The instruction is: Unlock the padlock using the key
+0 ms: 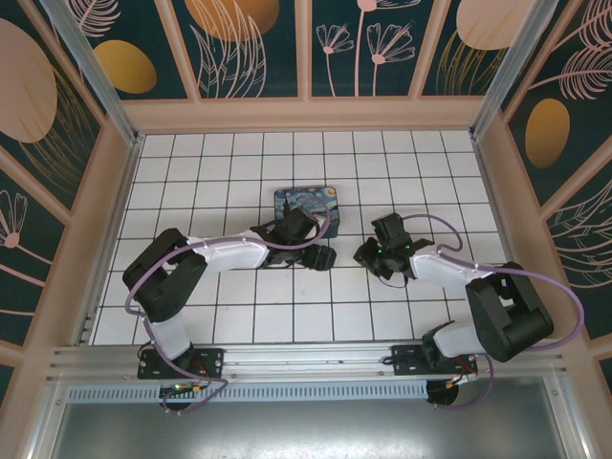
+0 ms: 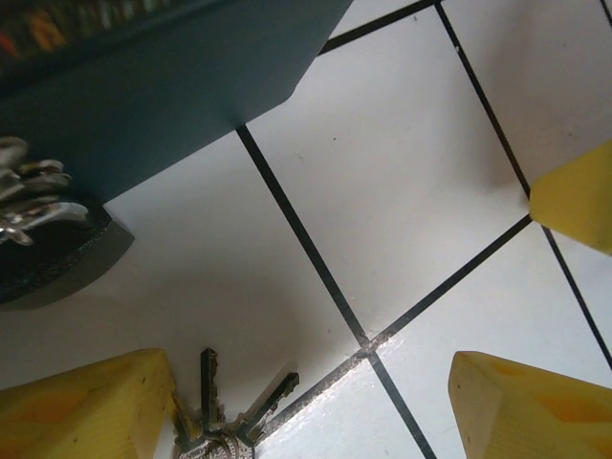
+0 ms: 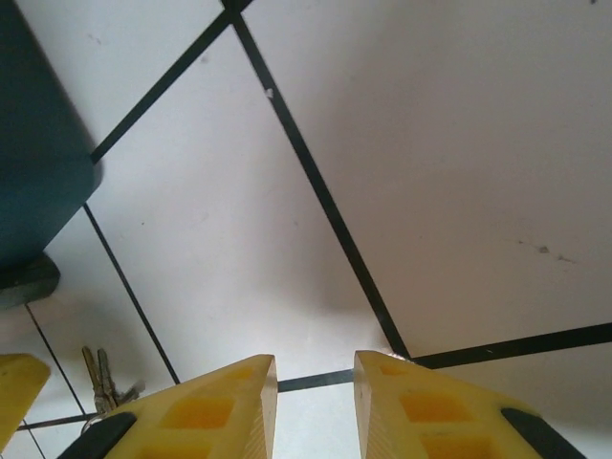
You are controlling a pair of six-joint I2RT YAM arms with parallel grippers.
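Observation:
A bunch of slim silver keys, the key (image 2: 225, 411) among them, lies flat on the white tiles between my left gripper's (image 2: 311, 382) open yellow fingers, tight against the left finger (image 2: 86, 406). The dark padlock (image 2: 57, 258) sits just beyond, at the foot of the blue tin box (image 2: 163, 76), its metal shackle (image 2: 29, 196) against the box. In the top view the left gripper (image 1: 322, 256) is low in front of the box (image 1: 306, 203). My right gripper (image 3: 314, 368) hovers close by with a narrow gap and nothing in it; the key (image 3: 100, 382) and padlock (image 3: 29, 277) lie to its left.
One yellow tip of the right gripper (image 2: 579, 196) pokes into the left wrist view, so the two grippers stand close together (image 1: 366, 256). White tiles with black grout lines spread to the right and front. Walls enclose the table (image 1: 134, 191) on three sides.

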